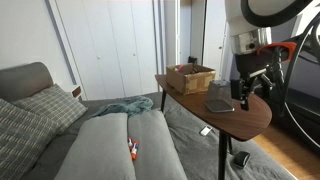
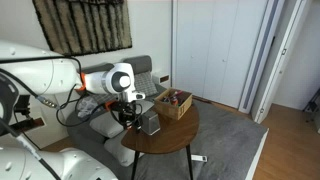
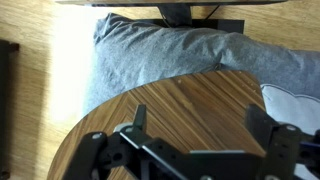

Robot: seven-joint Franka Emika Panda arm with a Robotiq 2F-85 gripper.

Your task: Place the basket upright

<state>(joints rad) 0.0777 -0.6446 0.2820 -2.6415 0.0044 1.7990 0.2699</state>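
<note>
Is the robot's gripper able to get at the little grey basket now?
Probably yes. The open gripper hangs right beside the basket, nothing between them; the brown box sits on the basket's far side.

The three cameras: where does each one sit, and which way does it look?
Exterior view: beyond the sofa, facing the table; shows the gripper beside the basket.
Exterior view: beside the robot, facing table and sofa; the white arm fills the left.
Wrist view: on the wrist, looking down past the open gripper at table edge and grey rug.
Both exterior views share the table, basket and cardboard box.
</note>
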